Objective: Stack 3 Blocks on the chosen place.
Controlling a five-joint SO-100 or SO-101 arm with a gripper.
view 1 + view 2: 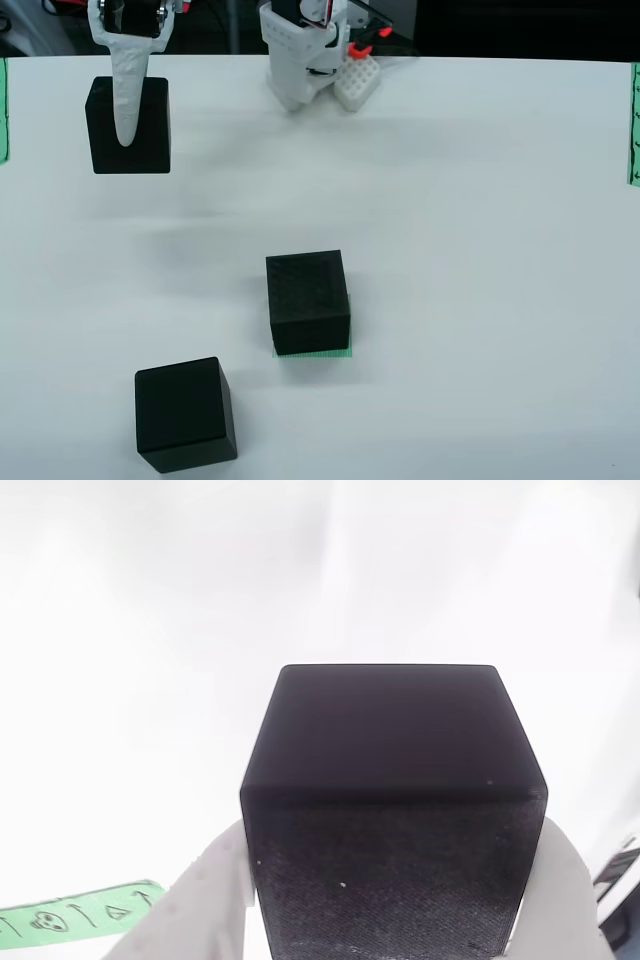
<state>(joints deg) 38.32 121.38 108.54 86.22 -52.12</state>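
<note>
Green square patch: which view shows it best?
The view from above: the green square patch peeks out along the bottom edge of the middle cube sitting on it. The view riding on the gripper has the held cube instead.

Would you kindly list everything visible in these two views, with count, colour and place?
black cubes: 3; one held in the air at upper left, one on the green square, one loose at lower left of the fixed view.
green square: 1, striped, peeking out under the middle cube.
green strips: 2, at the left and right table edges.
table: 1, white.
gripper: 1, white, closed on the raised cube.
arm base: 1, white, top centre.
</note>
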